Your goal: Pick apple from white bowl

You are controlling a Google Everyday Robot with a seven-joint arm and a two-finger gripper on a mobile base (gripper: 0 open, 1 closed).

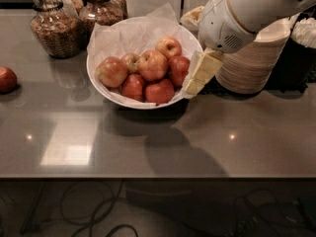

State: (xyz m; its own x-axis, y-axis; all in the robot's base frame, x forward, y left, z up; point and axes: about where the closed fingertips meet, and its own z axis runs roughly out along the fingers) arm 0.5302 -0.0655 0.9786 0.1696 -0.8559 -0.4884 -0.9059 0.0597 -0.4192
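Several apples are sitting piled in the white bowl (143, 104) on the table (74, 132), and the apple (152, 65), the big one with the orange-red blush, is lying right in the middle of the pile, touching the darker apples (159, 91) around it. The robot's hand (201, 74) is hanging over the bowl's right rim, clear of the big one, and I honestly can't tell if it's open or closed. Paper bowls (252, 63) are sitting stacked just right of it, glass jars (54, 26) are standing far left, and a stray red apple (7, 79) is lying at the left edge.
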